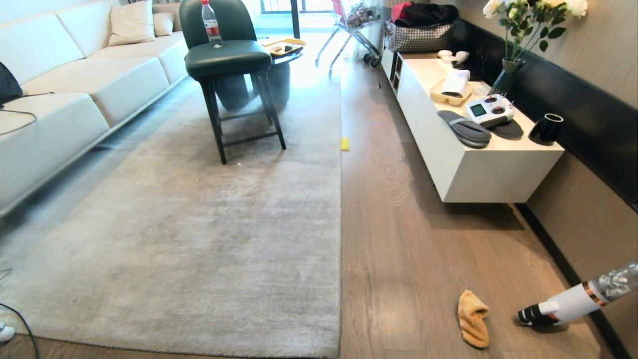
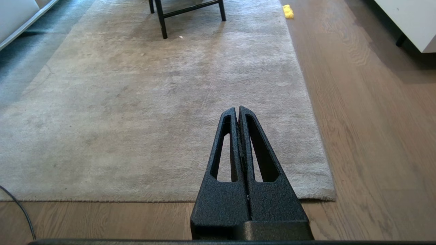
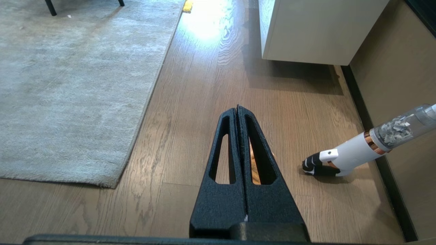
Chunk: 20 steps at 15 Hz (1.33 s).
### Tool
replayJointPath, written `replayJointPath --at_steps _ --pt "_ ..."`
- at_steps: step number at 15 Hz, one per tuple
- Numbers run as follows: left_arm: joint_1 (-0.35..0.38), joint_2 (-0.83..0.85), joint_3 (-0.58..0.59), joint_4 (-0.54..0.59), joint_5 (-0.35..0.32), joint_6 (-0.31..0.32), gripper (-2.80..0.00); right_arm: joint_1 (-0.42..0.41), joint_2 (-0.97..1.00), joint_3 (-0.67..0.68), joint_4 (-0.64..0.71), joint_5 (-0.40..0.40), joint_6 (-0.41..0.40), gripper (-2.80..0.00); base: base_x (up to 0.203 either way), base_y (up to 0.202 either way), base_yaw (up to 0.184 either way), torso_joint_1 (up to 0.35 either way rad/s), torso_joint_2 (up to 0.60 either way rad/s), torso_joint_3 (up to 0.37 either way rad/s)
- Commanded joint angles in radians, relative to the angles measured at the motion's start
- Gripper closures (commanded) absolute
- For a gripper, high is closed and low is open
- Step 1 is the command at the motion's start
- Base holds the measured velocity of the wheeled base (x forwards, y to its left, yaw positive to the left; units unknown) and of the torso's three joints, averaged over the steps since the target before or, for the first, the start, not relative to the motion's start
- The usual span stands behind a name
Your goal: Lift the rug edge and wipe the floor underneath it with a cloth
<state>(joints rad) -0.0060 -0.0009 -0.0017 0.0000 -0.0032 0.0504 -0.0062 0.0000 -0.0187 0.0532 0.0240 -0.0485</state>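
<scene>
Low at the right of the head frame, the cloth [image 1: 472, 319] lies on bare floor [image 1: 398, 239], well apart from the rug edge [image 1: 340, 279]. Nothing is started: left gripper [image 2: 238, 109] and right gripper [image 3: 237, 108] hang empty, fingers pressed together. Fetching the cloth looks first; a handheld vacuum [image 1: 573, 301] crowds it.

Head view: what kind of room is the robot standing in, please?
Most likely a home living room: a pale sofa along the left, a large grey rug on wood-grain floor, and a low white cabinet holding flowers.
</scene>
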Motion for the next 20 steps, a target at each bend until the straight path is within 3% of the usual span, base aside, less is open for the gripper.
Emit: replayJointPath --at_steps 1,9,20 --pt "0.000 0.001 0.000 0.000 0.000 0.000 0.00 0.000 0.001 0.000 0.000 0.001 -0.001 0.00 0.000 0.000 0.000 0.000 0.00 0.000" --pt "0.000 0.001 0.000 0.000 0.000 -0.001 0.00 0.000 0.002 0.000 0.000 0.001 0.001 0.00 0.000 0.000 0.000 -0.005 -0.03 -0.033" --pt "0.000 0.001 0.000 0.000 0.000 -0.001 0.00 0.000 0.002 -0.001 0.000 0.001 0.011 0.00 0.000 -0.002 0.022 -0.003 -0.40 -0.406"
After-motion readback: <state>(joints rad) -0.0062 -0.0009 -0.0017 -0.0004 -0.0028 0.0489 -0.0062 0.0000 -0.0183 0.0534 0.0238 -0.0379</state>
